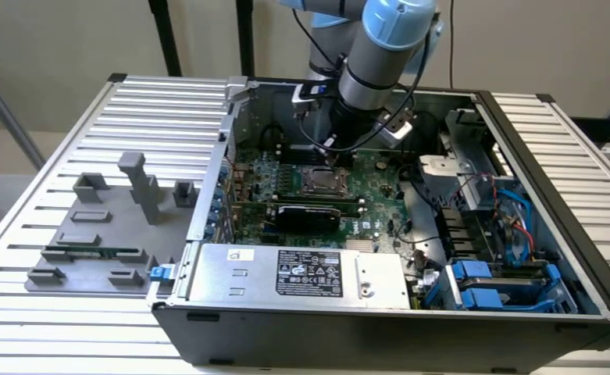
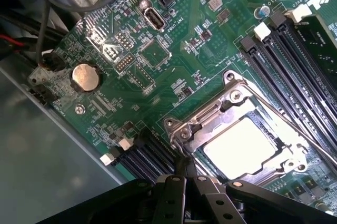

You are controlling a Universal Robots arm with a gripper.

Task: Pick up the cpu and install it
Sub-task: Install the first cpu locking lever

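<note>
Ribbed grey worktop [image 1: 65,156] panels carry an open black computer case [image 1: 388,328] at the centre of the exterior view, before a beige wall. At left on the worktop sits a grey fixture tray [image 1: 96,234] holding a green memory stick [image 1: 105,252]. Inside the case, a silver power supply [image 1: 294,273] with a black label lies along the lower edge, and blue drive brackets [image 1: 482,285] sit at lower right. The gripper [image 2: 185,167] is clenched with nothing between its fingers, just above the motherboard [image 2: 158,55]. The cpu [image 2: 239,146] lies seated in the metal socket frame [image 2: 208,121], beside black memory slots [image 2: 287,60] and a coin battery [image 2: 85,78].
</note>
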